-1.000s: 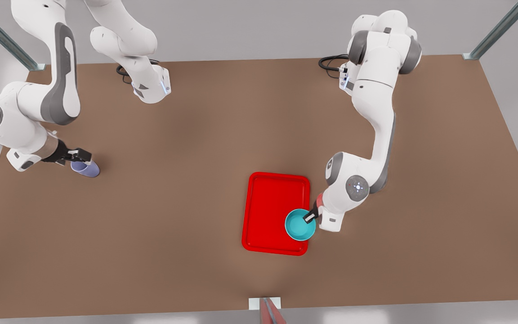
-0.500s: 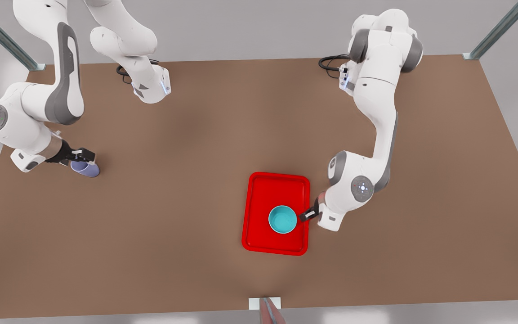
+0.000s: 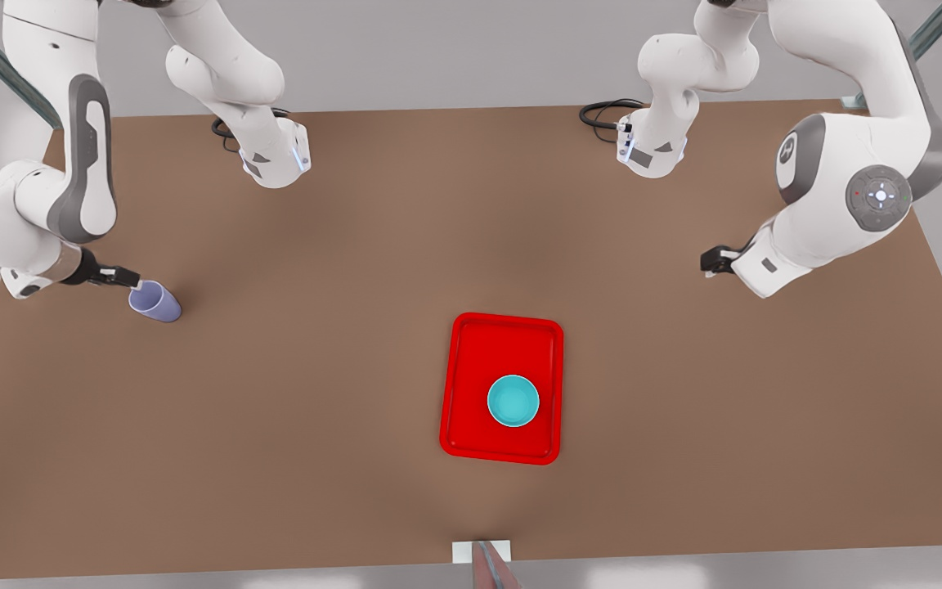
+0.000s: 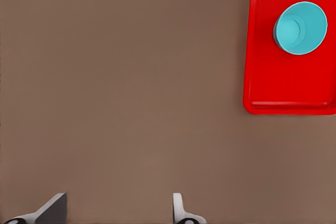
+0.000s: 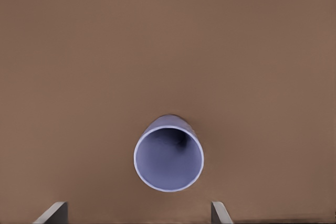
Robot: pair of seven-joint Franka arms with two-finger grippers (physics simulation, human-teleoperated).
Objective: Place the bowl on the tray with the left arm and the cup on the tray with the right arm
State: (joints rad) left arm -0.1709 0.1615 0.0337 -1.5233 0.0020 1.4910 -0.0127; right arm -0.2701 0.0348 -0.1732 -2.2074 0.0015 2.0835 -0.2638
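Lavender-purple handleless cup (image 3: 155, 301) stands upright just ahead of the spread-fingered right gripper (image 3: 129, 278); teal shallow bowl (image 3: 513, 401) sits on the flat red tray (image 3: 471, 343), left gripper (image 3: 710, 262) released, well apart.

Between the cup (image 3: 156, 302) at the front view's left and the tray (image 3: 471, 352) lay a wide stretch of bare worktop (image 3: 316, 368), with nothing standing in that path. On the tray, the bowl (image 3: 513, 401) took the nearer half; the farther half was free red floor. The right claw (image 3: 134, 282) hung just beside the cup's rim, fingers spread. The left claw (image 3: 708, 263) was held well clear of the tray, fingers apart, off to the front view's right
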